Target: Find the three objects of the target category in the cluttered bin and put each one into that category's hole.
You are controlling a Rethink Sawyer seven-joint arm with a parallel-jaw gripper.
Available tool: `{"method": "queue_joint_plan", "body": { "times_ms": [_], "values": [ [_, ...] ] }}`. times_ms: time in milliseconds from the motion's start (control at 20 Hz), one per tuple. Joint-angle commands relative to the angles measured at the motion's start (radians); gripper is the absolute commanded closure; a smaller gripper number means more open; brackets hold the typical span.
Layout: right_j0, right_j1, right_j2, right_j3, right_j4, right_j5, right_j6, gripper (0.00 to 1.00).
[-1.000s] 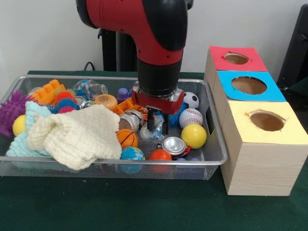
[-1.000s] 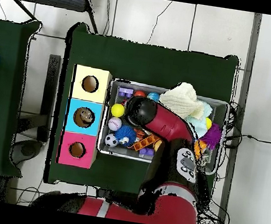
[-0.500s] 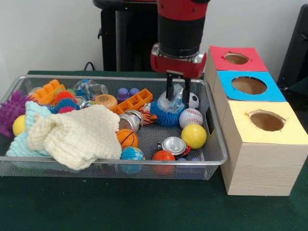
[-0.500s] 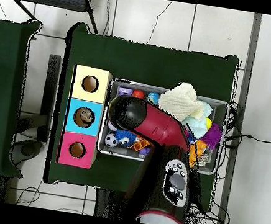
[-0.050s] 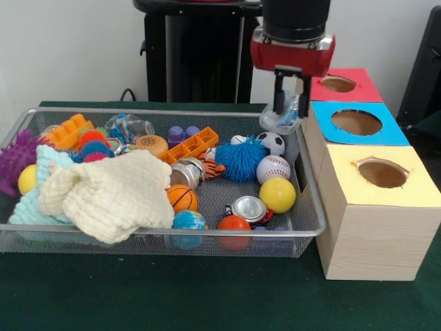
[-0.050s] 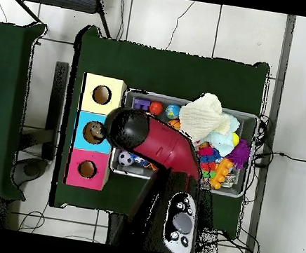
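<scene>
the gripper (image 5: pixel 289 96) is pinching a clear crinkly plastic item (image 5: pixel 281 118), held aloft at the wire bin's (image 5: pixel 165 227) right rim, at about 9 o'clock from the blue-topped hole (image 5: pixel 356 122). this looks like the carry step; next it needs to move toward 3 o'clock until centred over that hole, then let go.

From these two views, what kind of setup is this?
Likely a robot lab sorting rig, not a home: a wire mesh bin of toys on a green-covered table, three wooden boxes with coloured holed tops, and loose cables on a tiled floor.
</scene>
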Motion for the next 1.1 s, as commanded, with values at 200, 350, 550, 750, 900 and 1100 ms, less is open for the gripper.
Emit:
{"method": "queue_joint_plan", "body": {
  "times_ms": [200, 350, 550, 750, 900, 1100],
  "values": [
    [0.079, -0.021, 0.004, 0.115, 0.115, 0.062, 0.370, 1.00],
    [0.103, -0.018, 0.007, 0.139, 0.145, 0.028, 0.384, 1.00],
    [0.126, -0.010, 0.015, 0.162, 0.174, -0.014, 0.401, 1.00],
    [0.143, -0.012, 0.020, 0.190, 0.190, -0.046, 0.413, 1.00],
    [0.142, -0.004, 0.025, 0.195, 0.194, -0.062, 0.410, 1.00],
    [0.139, 0.011, 0.022, 0.183, 0.180, -0.060, 0.403, 1.00]
  ]
}}
